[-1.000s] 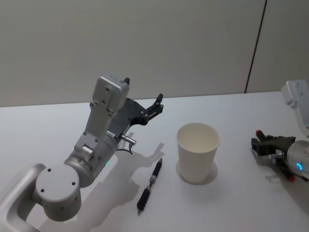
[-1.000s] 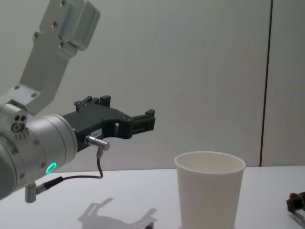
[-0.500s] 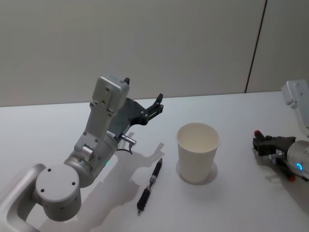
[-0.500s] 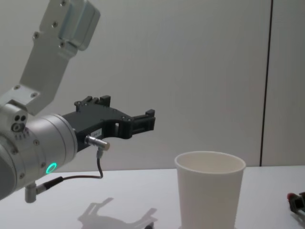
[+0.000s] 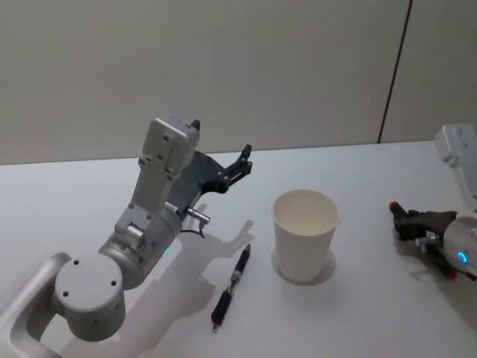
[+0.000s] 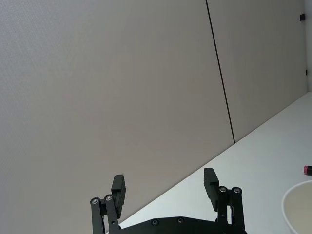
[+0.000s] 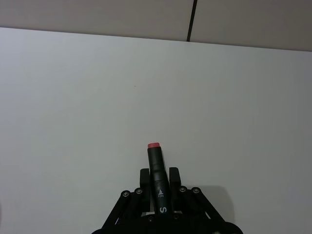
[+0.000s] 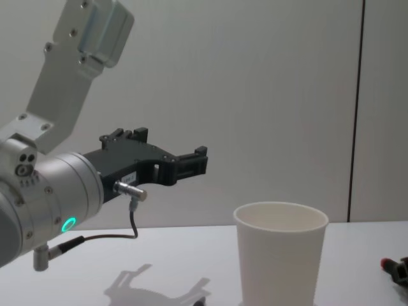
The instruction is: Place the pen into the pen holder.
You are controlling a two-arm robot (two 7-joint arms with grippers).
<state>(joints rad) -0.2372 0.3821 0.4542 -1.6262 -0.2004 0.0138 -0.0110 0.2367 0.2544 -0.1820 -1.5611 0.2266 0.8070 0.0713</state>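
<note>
Pen handling: right arm loaded, left arm raised.
Right gripper, low near the table's right edge, pinches a red-tipped pen, well apart from the upright pen holder. Left gripper hangs left of the holder, fingers spread. A black pen lies on the table beside the holder.

A white table with a plain surface is recorded. One white paper cup, the pen holder, is stood upright on it near the middle. A black pen is laid flat on the table near the cup's left side, not touching it, and is set obliquely to the near edge.
</note>
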